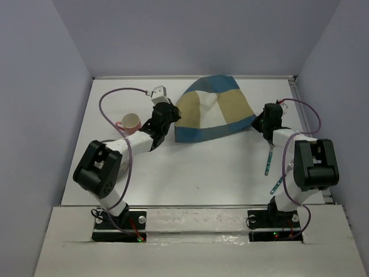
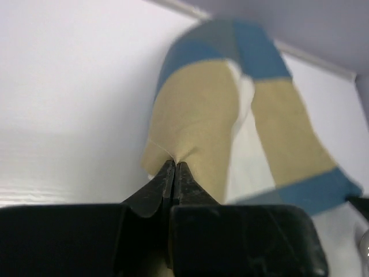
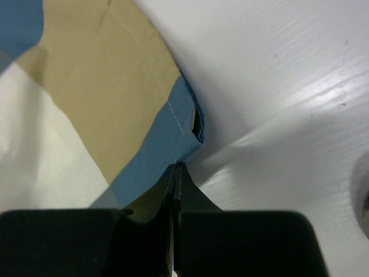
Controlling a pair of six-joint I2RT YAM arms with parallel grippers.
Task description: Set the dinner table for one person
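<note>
The blue-and-tan checked placemat (image 1: 213, 109) lies bunched and partly lifted at the back middle of the white dinner table (image 1: 190, 167). My left gripper (image 1: 170, 118) is shut on the placemat's left edge; the left wrist view shows the tan cloth (image 2: 196, 115) pinched at the tips (image 2: 174, 164). My right gripper (image 1: 260, 124) is shut on the placemat's right blue corner (image 3: 173, 138), pinched at the tips (image 3: 175, 167). A pink cup (image 1: 131, 122) stands to the left of the left arm.
Two teal-handled utensils (image 1: 269, 161) (image 1: 277, 184) lie on the table by the right arm. The table's back edge (image 1: 190, 77) and the back wall are close behind the placemat.
</note>
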